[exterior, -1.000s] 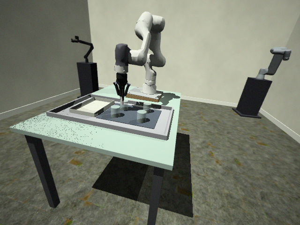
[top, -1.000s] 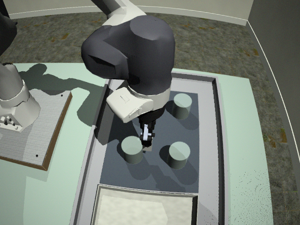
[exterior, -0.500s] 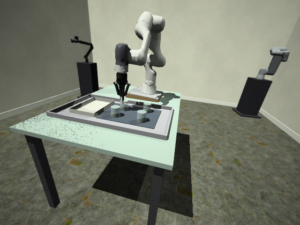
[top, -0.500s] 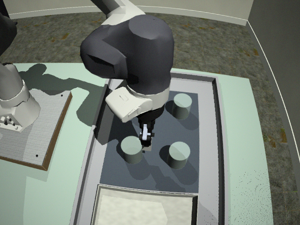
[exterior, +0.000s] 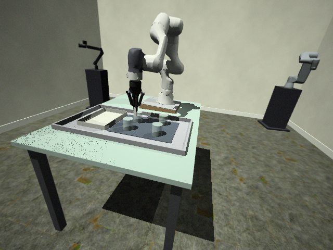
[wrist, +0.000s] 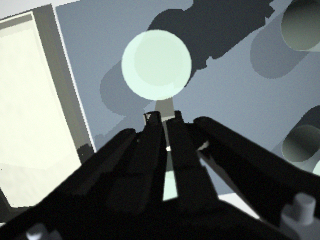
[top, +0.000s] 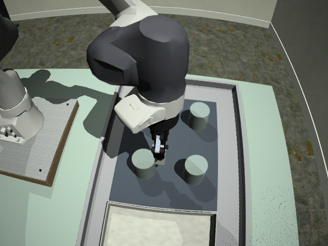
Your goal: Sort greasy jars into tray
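Three pale glass jars show on the dark mat in the overhead view: front left, front right and back right. The fourth is hidden under my arm. My gripper is shut on a thin pale piece. It hangs low over the mat, just to the right of and behind the front left jar. In the wrist view the fingertips point at this jar from close by; I cannot tell if they touch. The cream tray lies beside the mat at the front.
Mat and tray lie on a grey steel top with a raised rim. In the wrist view the tray is at left and two other jars are at right. The arm's base plate stands at left.
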`<state>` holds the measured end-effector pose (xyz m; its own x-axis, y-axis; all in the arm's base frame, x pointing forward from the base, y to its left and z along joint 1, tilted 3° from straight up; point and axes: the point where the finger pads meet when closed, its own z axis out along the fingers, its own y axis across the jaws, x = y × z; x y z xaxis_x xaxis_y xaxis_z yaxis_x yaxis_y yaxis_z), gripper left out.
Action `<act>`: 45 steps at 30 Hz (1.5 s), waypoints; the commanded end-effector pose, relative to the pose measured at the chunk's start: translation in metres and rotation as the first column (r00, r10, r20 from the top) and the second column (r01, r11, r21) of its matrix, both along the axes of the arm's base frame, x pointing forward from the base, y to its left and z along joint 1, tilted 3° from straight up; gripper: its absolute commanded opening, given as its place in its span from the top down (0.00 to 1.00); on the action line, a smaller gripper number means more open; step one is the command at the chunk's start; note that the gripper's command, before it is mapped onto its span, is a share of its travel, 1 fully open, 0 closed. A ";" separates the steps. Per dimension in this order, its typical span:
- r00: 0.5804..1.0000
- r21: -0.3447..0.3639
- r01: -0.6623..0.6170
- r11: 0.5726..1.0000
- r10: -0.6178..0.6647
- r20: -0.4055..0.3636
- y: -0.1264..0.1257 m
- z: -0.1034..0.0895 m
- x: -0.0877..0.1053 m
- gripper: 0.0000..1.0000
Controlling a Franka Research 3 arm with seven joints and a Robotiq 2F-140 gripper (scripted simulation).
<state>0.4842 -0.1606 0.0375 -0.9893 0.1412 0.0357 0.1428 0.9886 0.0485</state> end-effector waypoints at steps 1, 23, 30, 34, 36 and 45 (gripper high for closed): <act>1.000 -0.002 -0.003 1.000 0.003 0.000 -0.002 0.001 -0.001 1.00; 1.000 -0.002 -0.003 1.000 0.003 0.000 -0.001 0.003 -0.004 1.00; 1.000 -0.002 -0.003 1.000 0.003 0.000 -0.001 0.004 -0.004 1.00; 1.000 -0.002 -0.003 1.000 0.003 0.000 -0.001 0.004 -0.005 1.00; 1.000 -0.002 -0.003 1.000 0.003 0.000 -0.001 0.004 -0.005 1.00; 1.000 -0.002 -0.003 1.000 0.003 0.000 -0.001 0.005 -0.006 1.00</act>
